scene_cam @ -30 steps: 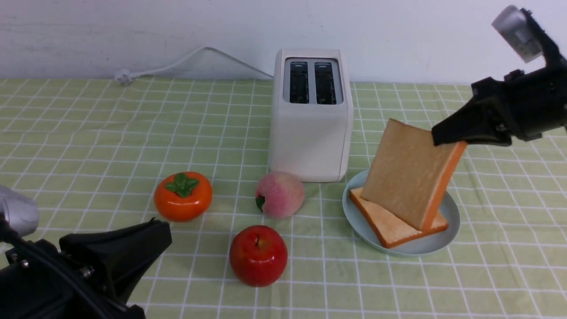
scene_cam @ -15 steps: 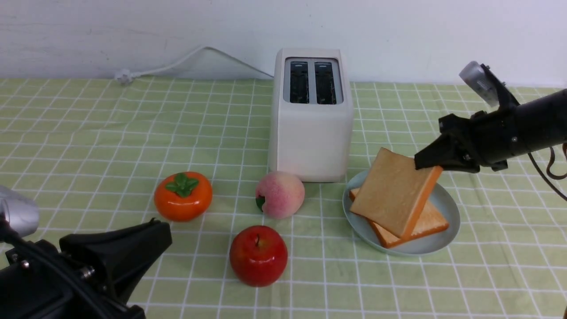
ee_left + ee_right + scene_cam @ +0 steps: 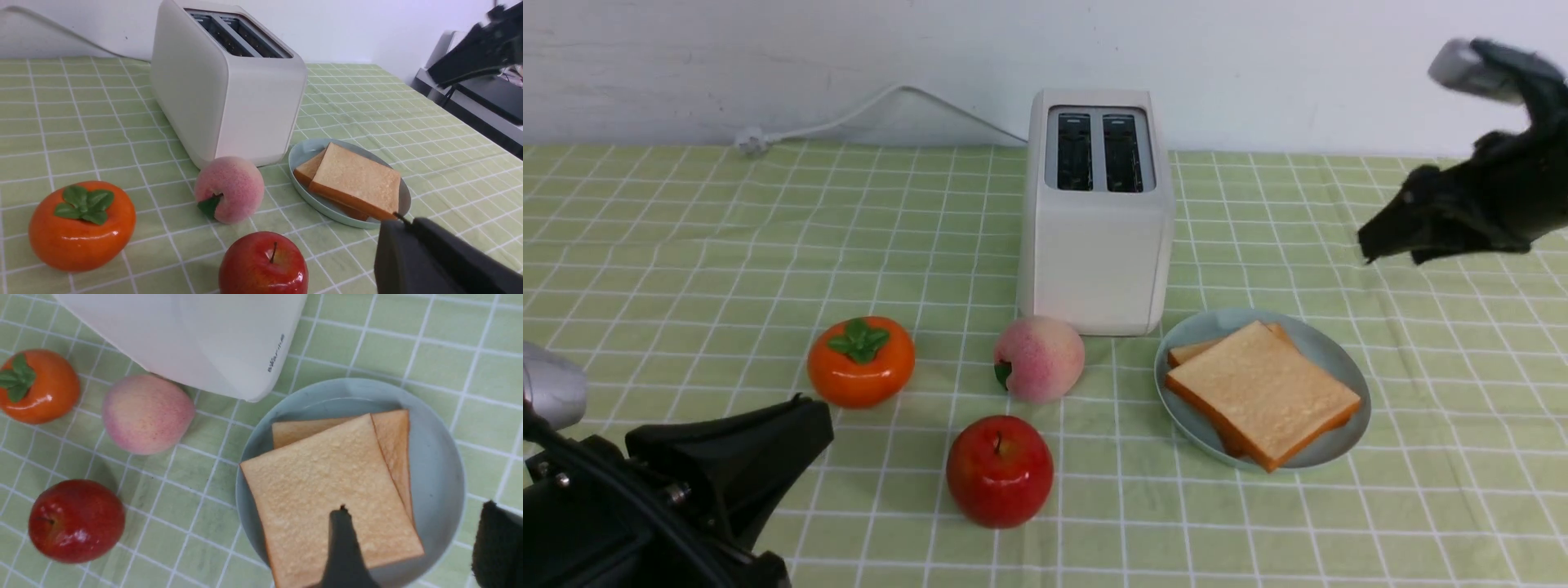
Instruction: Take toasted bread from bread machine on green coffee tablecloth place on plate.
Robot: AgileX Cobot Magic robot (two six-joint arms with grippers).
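Observation:
Two slices of toasted bread lie stacked flat on the plate (image 3: 1311, 336), the top slice (image 3: 1262, 392) askew over the lower one (image 3: 1192, 349). The bread machine (image 3: 1094, 220) stands behind the plate on the green coffee tablecloth (image 3: 686, 245), and both its slots look dark and empty. My right gripper (image 3: 1376, 245) is open and empty, up and to the right of the plate, blurred. In the right wrist view it (image 3: 414, 506) hangs above the top slice (image 3: 318, 490) and the plate (image 3: 433, 457). My left gripper (image 3: 809, 425) is shut and empty at the near left; in its own view (image 3: 398, 222) the toast (image 3: 355, 179) lies beyond it.
An orange persimmon (image 3: 860, 361), a pink peach (image 3: 1039, 358) and a red apple (image 3: 999, 470) sit to the left of the plate, in front of the toaster. The toaster's white cord (image 3: 866, 110) runs along the wall at the back left.
My right gripper lowered the second slice onto the first, let it go, and moved up and to the right. The slice now lies flat on the plate. The left arm barely moved.

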